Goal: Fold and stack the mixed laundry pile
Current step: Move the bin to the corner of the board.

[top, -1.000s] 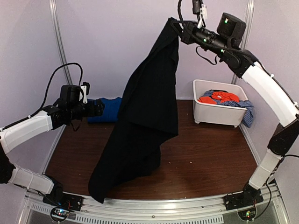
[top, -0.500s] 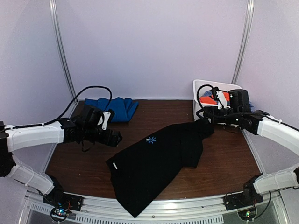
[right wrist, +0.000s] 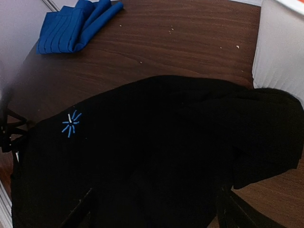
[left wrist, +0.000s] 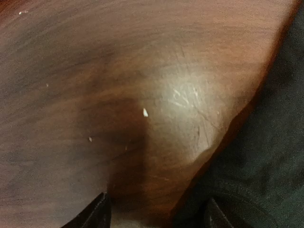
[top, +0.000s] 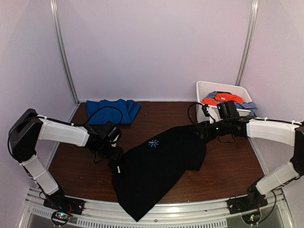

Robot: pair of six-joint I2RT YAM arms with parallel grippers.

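The large black garment (top: 161, 168) lies spread across the table, a small blue star mark (top: 153, 142) facing up. My left gripper (top: 114, 155) is low at its left edge. In the left wrist view that gripper (left wrist: 156, 219) is open, one fingertip (left wrist: 214, 214) over the black cloth (left wrist: 266, 156) and the other over bare wood. My right gripper (top: 199, 131) hovers at the garment's upper right corner, and in its wrist view the gripper (right wrist: 156, 213) is open above the black cloth (right wrist: 156, 147). A folded royal-blue garment (top: 112, 110) lies at the back left.
The white tub (top: 209, 86) stands at the back right, holding an orange-red garment (top: 223, 99) and a blue-white speckled one (top: 250, 108) that hangs over its rim. The black garment's lower tip reaches the table's front edge (top: 190, 203). Metal posts rise at both back corners.
The black garment, first hanging high from the right gripper, came down flat on the table. The right gripper let go and dropped low. The left gripper moved to the garment's left edge.
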